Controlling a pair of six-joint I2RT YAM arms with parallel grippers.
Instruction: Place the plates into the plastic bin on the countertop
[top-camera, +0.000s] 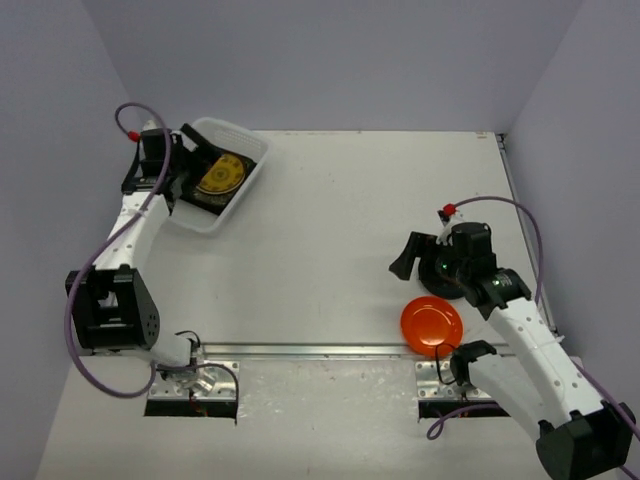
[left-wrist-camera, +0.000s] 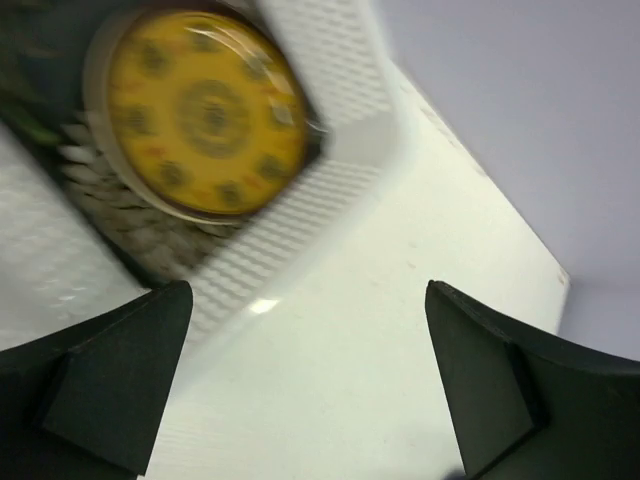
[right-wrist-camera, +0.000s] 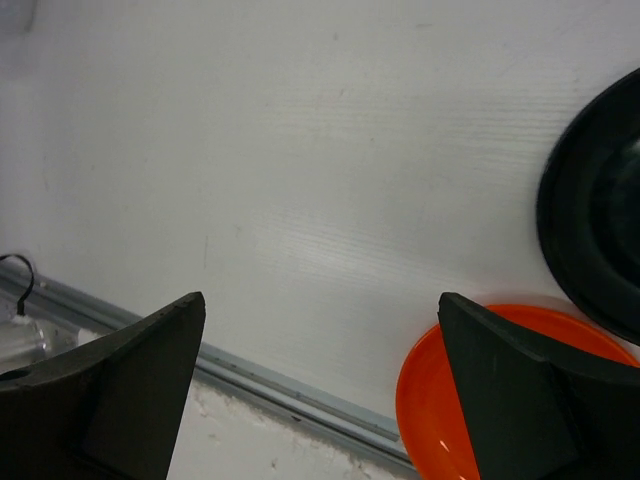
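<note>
The translucent plastic bin (top-camera: 238, 196) stands at the far left of the white countertop (top-camera: 340, 230). A round yellow patterned plate (top-camera: 220, 175) lies in it on top of darker plates. In the left wrist view the yellow plate (left-wrist-camera: 205, 110) rests on a black white-flowered plate (left-wrist-camera: 120, 220) inside the bin wall (left-wrist-camera: 335, 90). My left gripper (top-camera: 192, 150) (left-wrist-camera: 305, 390) is open and empty over the bin. An orange plate (top-camera: 432, 326) (right-wrist-camera: 435, 400) lies at the near right, with a black plate (top-camera: 437, 291) (right-wrist-camera: 595, 220) touching it. My right gripper (top-camera: 420, 270) (right-wrist-camera: 320, 390) hangs open and empty just left of them.
The metal front edge (top-camera: 320, 350) (right-wrist-camera: 280, 390) runs just below the orange plate. Pale lilac walls (top-camera: 330, 60) close in the back and sides. The arm bases (top-camera: 195, 385) sit past the front edge.
</note>
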